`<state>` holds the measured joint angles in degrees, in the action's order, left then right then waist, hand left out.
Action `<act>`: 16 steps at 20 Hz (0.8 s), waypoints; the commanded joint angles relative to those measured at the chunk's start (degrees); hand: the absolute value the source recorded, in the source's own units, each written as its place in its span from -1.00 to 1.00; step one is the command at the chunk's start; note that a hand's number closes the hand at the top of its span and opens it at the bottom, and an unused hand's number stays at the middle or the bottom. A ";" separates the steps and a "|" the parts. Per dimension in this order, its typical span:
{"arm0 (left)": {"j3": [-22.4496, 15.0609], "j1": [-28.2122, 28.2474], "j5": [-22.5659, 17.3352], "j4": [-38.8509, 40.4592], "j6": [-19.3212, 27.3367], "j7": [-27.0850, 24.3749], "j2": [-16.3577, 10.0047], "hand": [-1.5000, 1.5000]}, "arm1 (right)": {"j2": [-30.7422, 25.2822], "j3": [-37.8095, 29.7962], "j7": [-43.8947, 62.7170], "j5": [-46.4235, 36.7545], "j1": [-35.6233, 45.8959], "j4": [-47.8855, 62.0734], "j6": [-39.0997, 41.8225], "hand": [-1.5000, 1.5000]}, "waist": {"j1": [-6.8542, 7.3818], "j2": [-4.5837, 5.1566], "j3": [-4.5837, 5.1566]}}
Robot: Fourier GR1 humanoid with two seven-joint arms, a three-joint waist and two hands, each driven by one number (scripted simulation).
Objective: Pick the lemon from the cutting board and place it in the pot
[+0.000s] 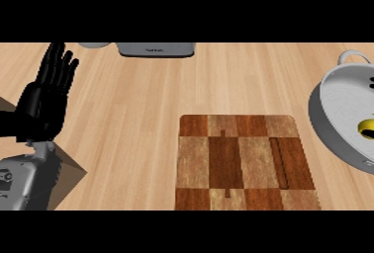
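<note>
The lemon point(365, 127) is being held inside the pot point(332, 94) at the right edge, not on the cutting board point(245, 163), so placing is being judged done, while the left hand point(44, 104) is being rested at the tabletop's point(131, 123) left, fingers point(58, 64) straight, spread, holding nothing, seemingly kept clear.

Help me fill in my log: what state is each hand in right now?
Left hand: open, fingers straight up, holding nothing, resting near the view's left edge.
Right hand: only fingertips in view, at the lemon in the pot.
</note>
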<state>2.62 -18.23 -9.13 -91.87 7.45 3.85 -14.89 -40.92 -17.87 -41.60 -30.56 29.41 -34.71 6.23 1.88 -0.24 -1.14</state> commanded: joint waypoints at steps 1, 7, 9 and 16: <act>0.67 3.34 -0.65 3.78 -0.86 -2.41 1.22 0.00 | -0.20 -3.04 -4.99 4.37 3.20 3.41 4.50 -1.00 | -0.81 0.67 1.05; -0.92 0.58 1.99 3.77 2.49 -0.21 3.13 0.00 | -1.06 -9.50 1.07 11.88 6.30 9.11 12.33 -1.00 | -1.74 0.54 1.10; 0.27 3.36 -0.13 0.55 0.91 1.10 1.94 0.00 | -4.17 -13.32 2.53 15.39 7.90 12.05 15.50 -1.00 | -0.87 0.55 1.05; -0.48 3.36 1.08 2.47 0.91 -2.60 3.86 0.00 | -9.12 -17.87 0.96 19.12 8.98 18.97 18.16 -1.00 | -0.31 1.01 0.95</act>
<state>3.20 -18.37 -8.29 -92.13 7.97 4.28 -14.18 -47.70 -33.15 -40.24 -13.67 37.37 -19.11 22.58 1.21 -0.16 -1.02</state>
